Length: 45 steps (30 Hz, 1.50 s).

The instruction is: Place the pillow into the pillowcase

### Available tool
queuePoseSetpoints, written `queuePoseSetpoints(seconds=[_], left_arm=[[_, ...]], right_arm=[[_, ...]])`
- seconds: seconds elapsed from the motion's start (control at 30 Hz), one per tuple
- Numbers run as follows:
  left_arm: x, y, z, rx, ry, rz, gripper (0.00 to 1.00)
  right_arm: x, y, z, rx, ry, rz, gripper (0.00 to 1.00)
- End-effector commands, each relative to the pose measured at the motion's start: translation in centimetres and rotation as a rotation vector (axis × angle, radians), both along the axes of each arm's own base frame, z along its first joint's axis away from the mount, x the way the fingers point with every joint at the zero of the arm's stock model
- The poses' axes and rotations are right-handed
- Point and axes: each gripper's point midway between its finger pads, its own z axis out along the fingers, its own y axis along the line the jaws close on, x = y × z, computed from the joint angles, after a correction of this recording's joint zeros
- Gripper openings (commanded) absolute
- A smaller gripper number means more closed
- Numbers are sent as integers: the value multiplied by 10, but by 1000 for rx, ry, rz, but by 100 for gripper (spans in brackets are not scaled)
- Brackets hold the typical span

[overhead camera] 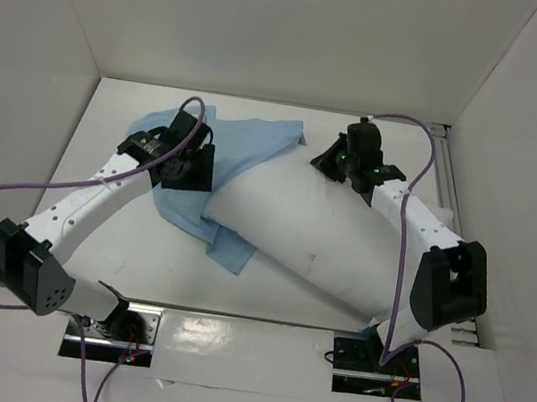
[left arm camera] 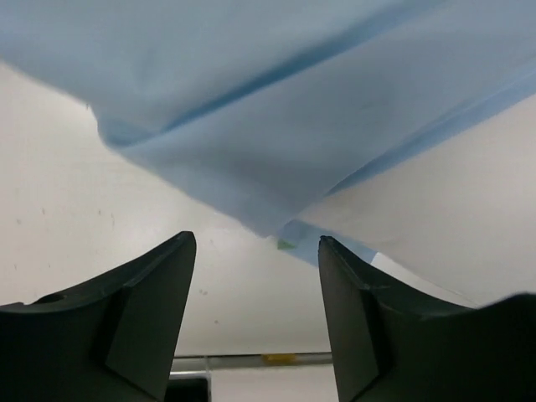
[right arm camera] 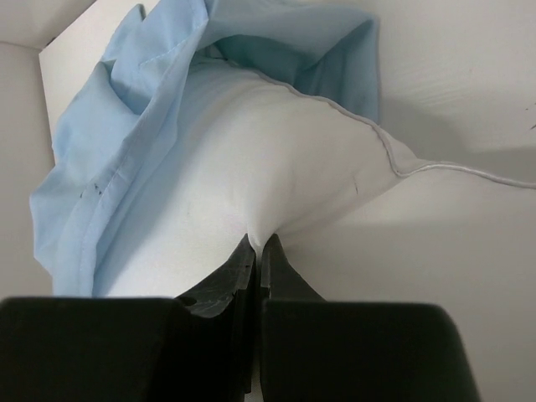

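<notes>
The plump white pillow (overhead camera: pixel 314 233) lies slantwise across the middle of the table. The light blue pillowcase (overhead camera: pixel 245 152) lies crumpled under and around its far left end. My right gripper (overhead camera: pixel 340 163) is at the pillow's far end, shut on a pinch of the white pillow fabric (right arm camera: pixel 276 193); the pillowcase (right arm camera: pixel 126 151) bunches round the left end in the right wrist view. My left gripper (overhead camera: pixel 190 171) is open and empty, over the pillowcase's left part; its view shows the blue cloth (left arm camera: pixel 251 109) hanging just above and beyond the parted fingers (left arm camera: pixel 352 318).
White walls enclose the table on the left, back and right. A metal rail (overhead camera: pixel 449 177) runs along the right side. The arm bases (overhead camera: pixel 366 357) sit at the near edge, with purple cables looping out from both arms.
</notes>
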Motion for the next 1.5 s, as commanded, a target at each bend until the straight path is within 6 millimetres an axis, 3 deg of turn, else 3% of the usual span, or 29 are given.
queuePoseSetpoints(seconds=[0.0, 0.13, 0.33, 0.43, 0.47, 0.5, 0.53, 0.63, 0.67, 0.77, 0.87, 0.97, 1.07, 1.1, 1.13, 1.23, 1.47], left_arm=[[-2, 12, -11, -49, -61, 149, 74], [-8, 3, -39, -76, 1, 124, 74], [3, -7, -69, -89, 23, 89, 74], [15, -7, -72, -92, 25, 93, 59], [18, -8, -71, -93, 24, 93, 47], [19, -8, -71, -90, 29, 94, 13], [25, -11, -60, -98, 3, 85, 0], [25, -38, -41, -183, 4, -80, 0], [28, -54, -17, -245, -27, -160, 0], [0, -113, 28, -421, 23, -427, 0], [-17, -139, 63, -527, 18, -566, 0], [-21, -155, 84, -593, 15, -642, 0], [-38, -163, 78, -644, 96, -753, 0], [-41, -161, 63, -627, 137, -753, 0], [-46, -152, 48, -576, 173, -742, 0], [-54, -127, 10, -446, 234, -670, 0], [-85, -99, -20, -373, 321, -622, 0]], right_arm=[[17, 12, 31, 67, -84, 27, 0], [20, 14, 28, 61, -75, 39, 0], [23, 9, 28, 42, -65, 28, 0], [21, 8, 31, 43, -66, 28, 0], [21, 8, 31, 43, -66, 28, 0], [22, 7, 31, 38, -68, 20, 0], [21, 6, 35, 41, -76, 20, 0], [21, 3, 31, 44, -64, -10, 0], [23, 1, 31, 37, -67, -21, 0], [29, 0, 33, 56, -70, -61, 0], [32, -4, 30, 81, -66, -112, 0], [35, -3, 29, 130, -63, -156, 0], [34, -8, 18, 160, -33, -217, 0], [32, -8, 17, 171, -30, -224, 0], [30, -9, 13, 183, -16, -235, 0], [37, -25, 27, 216, -55, -277, 0], [53, -50, 42, 254, -94, -348, 0]])
